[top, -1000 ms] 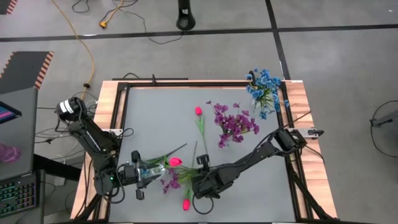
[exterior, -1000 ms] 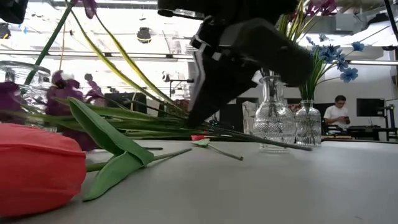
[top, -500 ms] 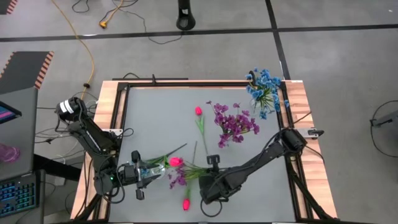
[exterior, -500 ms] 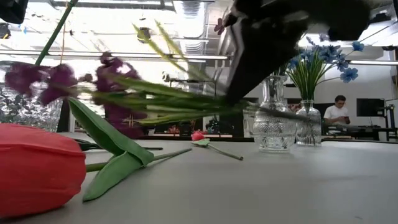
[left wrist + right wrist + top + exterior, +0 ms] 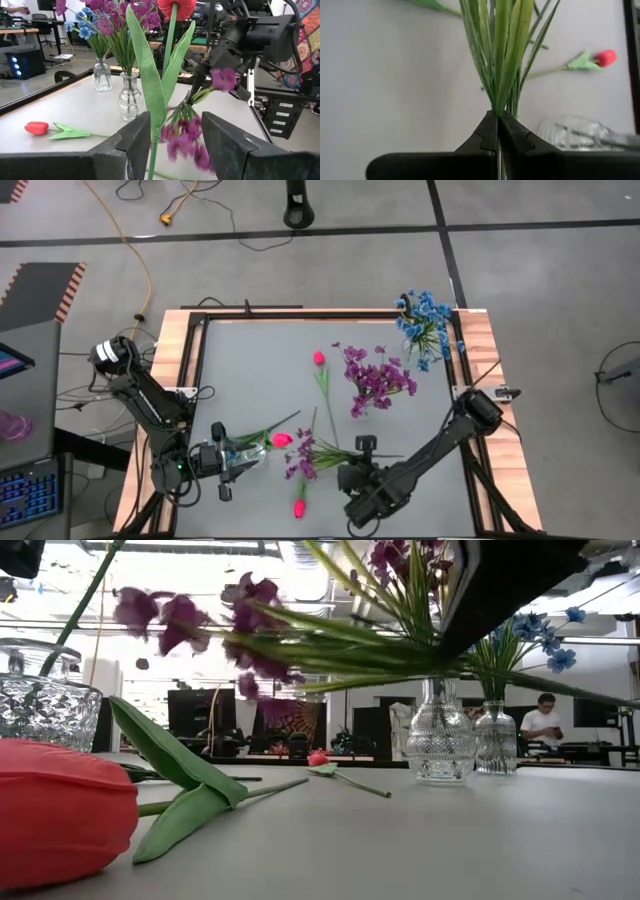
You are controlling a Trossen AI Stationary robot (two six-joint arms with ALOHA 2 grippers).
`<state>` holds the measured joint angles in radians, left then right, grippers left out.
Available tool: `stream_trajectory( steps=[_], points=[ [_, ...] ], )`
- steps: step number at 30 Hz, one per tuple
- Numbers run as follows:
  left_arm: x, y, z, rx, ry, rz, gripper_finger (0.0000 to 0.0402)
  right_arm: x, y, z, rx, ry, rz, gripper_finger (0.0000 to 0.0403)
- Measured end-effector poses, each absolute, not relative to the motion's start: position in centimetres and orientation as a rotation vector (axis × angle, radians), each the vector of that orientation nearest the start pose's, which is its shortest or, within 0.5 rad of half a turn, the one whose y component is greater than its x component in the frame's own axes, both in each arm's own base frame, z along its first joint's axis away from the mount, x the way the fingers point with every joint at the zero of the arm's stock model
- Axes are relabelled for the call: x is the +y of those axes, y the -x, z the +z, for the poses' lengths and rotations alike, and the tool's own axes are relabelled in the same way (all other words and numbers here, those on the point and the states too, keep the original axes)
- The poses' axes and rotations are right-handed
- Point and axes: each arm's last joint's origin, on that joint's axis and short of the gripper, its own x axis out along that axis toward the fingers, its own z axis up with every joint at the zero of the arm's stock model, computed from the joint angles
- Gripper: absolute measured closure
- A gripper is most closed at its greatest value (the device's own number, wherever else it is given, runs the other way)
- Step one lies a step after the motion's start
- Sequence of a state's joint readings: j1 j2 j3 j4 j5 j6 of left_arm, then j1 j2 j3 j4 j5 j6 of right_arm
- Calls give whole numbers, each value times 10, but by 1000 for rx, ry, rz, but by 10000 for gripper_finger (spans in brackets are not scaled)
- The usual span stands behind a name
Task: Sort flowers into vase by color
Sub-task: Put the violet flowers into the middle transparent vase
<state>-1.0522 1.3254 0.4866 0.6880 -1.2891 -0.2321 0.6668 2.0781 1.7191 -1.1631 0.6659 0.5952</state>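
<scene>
A purple sprig [image 5: 303, 458] is clamped at its stem by the right gripper [image 5: 497, 122], whose fingers are pressed together on the green stalks; the blossoms trail out ahead of it, lifted clear of the surface [image 5: 250, 370]. The carrying step is judged to be in hand. Next, the sprig would have to be swung toward the vase of purple flowers [image 5: 378, 378], well beyond the gripper, and turned stem-down over its mouth. The left gripper [image 5: 172, 142] is held apart above a clear vase [image 5: 243, 453], around the stem of a pink-red tulip [image 5: 282, 440] in it. Two more tulips [image 5: 319, 359] [image 5: 299, 507] lie loose on the surface.
</scene>
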Motion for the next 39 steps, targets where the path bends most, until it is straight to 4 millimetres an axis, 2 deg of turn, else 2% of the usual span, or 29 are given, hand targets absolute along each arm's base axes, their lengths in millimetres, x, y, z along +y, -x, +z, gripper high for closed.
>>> stream_trajectory(
  steps=[5,9,15,21,27,34,39],
  points=[
    [-194,-143,206,31,91,242,238,246,-312,220,1069,434,-363,371],
    [-194,-143,206,31,91,242,238,255,-297,240,969,432,-360,371],
    [-193,-145,206,31,91,251,238,266,-264,279,675,467,-414,372],
    [-189,-150,206,34,90,261,238,266,-236,292,367,449,-513,373],
    [-185,-157,206,44,94,230,238,253,-236,291,204,431,-623,373],
    [-183,-160,206,47,96,227,238,238,-252,289,200,350,-688,374],
    [-183,-160,206,48,90,227,238,236,-266,290,253,285,-667,374]
  ],
)
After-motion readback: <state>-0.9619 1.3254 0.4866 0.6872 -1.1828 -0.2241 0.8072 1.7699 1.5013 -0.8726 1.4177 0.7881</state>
